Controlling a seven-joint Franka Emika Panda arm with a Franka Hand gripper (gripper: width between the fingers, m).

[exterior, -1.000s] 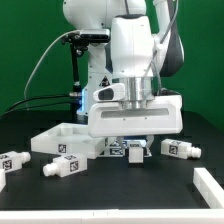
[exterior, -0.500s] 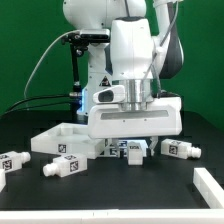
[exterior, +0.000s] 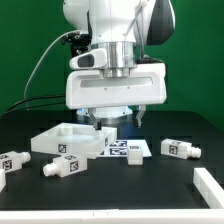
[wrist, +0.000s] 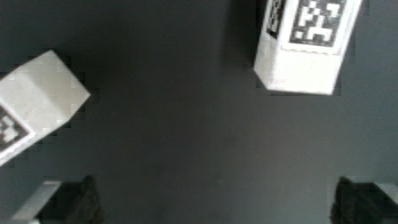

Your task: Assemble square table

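Four legs lie loose on the black desk [exterior: 150, 195] in the exterior view. First leg [exterior: 12, 160] sits by the edge at the exterior view's left. Second leg [exterior: 62, 167] is near it, closer to the front edge. Third leg [exterior: 180, 150] is well apart, toward the edge at the exterior view's right. Fourth leg is by the marker board.

Square slab [exterior: 65, 140], raised rim showing, rests mid-desk just beside the marker board [exterior: 127, 148]; cannot tell whether they touch.

Gripper [exterior: 118, 118] hangs above the board, clear of the desk. Wrist view: dark fingertips [wrist: 63, 200] spread wide, nothing between them, bare desk below. One tagged block [wrist: 306, 45] and another white block [wrist: 36, 100] lie well apart; cannot match them to the numbered legs.

White piece [exterior: 210, 185] lies at the front corner on the exterior view's right, cut by the frame.
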